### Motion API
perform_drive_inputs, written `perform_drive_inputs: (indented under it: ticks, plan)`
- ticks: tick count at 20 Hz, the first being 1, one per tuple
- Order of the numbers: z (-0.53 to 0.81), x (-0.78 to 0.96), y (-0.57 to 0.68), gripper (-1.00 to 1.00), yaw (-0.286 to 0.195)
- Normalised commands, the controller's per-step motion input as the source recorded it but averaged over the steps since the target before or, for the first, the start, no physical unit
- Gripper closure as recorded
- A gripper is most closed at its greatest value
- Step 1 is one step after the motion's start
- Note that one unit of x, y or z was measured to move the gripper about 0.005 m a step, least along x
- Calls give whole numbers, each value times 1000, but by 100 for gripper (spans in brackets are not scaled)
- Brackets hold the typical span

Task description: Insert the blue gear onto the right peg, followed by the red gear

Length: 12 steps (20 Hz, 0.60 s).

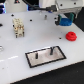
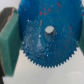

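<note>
Gripper [image 1: 63, 21] clamped on blue gear [image 2: 47, 37] | red gear [image 1: 71, 36] just below gripper | right peg [image 1: 51, 51] well apart

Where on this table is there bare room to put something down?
Bare white table lies between the block stack and the grey plate, and between that plate and the red gear. It is crowded at the back, where the gripper holds the blue gear.
</note>
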Motion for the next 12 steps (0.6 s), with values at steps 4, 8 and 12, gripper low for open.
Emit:
perform_drive_inputs:
  ticks: [4, 8, 12]
  plan:
    - [402, 672, -333, 100, 0]
    - [365, 746, -295, 100, 0]
    - [312, 777, -268, 100, 0]
